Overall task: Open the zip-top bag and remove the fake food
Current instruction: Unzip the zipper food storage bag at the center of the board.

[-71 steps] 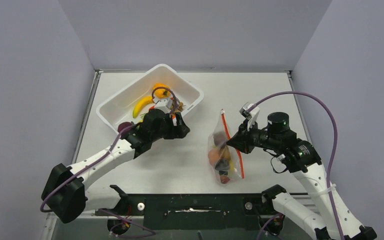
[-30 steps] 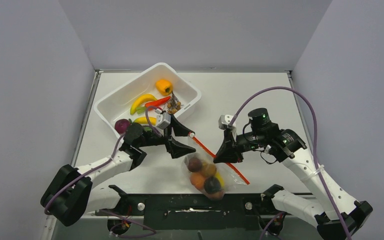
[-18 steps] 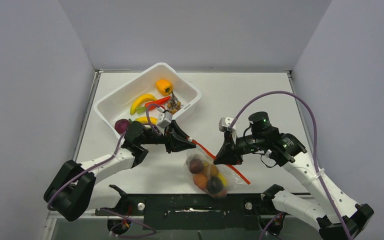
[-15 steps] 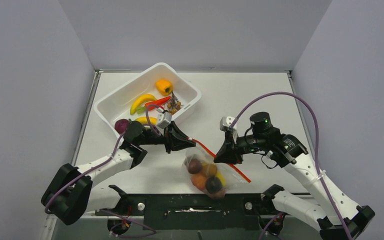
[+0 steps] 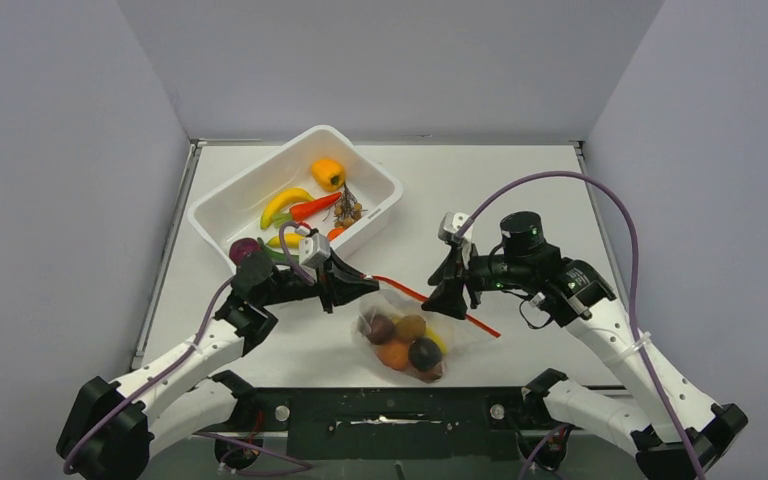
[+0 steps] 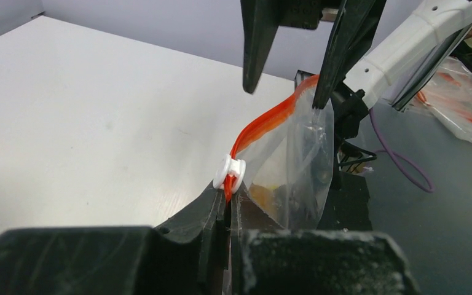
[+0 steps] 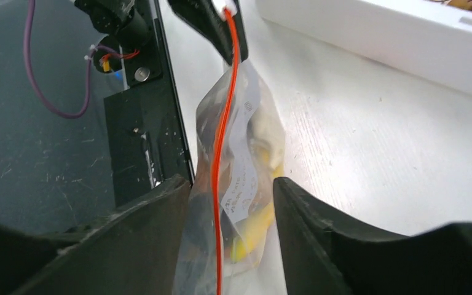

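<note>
Left wrist: left gripper (image 6: 226, 200) clenched on zip-top bag (image 6: 295, 160) just under white slider (image 6: 230, 174). Right wrist: right gripper (image 7: 230, 184) released, straddling bag. Overhead alone shows fake food (image 5: 405, 340) clearly.

From above, I see a white table (image 5: 520, 190) enclosed by plain pale grey walls (image 5: 390, 60) at the back and both sides, evenly lit, with a black frame (image 5: 390, 412) along its near edge.

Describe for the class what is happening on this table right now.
The left gripper pinches the zip-top bag by its red zip strip, beside the white slider. The right gripper is open, straddling the strip further along. Several pieces of fake food sit inside the bag.
</note>
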You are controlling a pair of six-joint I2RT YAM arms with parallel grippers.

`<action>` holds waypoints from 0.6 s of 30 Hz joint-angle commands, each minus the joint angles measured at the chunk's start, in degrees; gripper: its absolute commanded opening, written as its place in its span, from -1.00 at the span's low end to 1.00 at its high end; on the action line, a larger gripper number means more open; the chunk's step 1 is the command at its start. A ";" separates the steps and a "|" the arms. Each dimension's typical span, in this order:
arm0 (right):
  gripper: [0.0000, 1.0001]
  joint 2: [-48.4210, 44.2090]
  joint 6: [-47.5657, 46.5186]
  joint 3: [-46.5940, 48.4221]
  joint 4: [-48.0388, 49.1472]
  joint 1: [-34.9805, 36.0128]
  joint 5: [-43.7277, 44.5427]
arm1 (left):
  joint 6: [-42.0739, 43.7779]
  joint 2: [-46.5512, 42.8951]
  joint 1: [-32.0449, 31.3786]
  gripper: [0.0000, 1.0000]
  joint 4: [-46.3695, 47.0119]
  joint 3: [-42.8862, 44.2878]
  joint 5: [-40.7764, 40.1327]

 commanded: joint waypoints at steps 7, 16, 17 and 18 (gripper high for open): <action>0.29 4.67 5.51 4.03 18.69 5.75 6.90 | -0.66 -2.36 -0.28 -1.00 1.06 -1.59 -3.38; 0.20 12.45 2.70 5.93 17.83 11.75 16.78 | -2.02 -2.15 -0.74 -1.00 0.18 -1.00 -2.33; 0.08 12.62 2.77 5.68 17.84 11.77 17.19 | -1.98 -2.11 -0.80 -1.00 -0.49 -0.89 -2.05; -0.06 12.67 3.17 5.72 17.57 11.81 17.53 | -1.91 -2.14 -0.83 -1.00 -1.09 -0.74 -1.79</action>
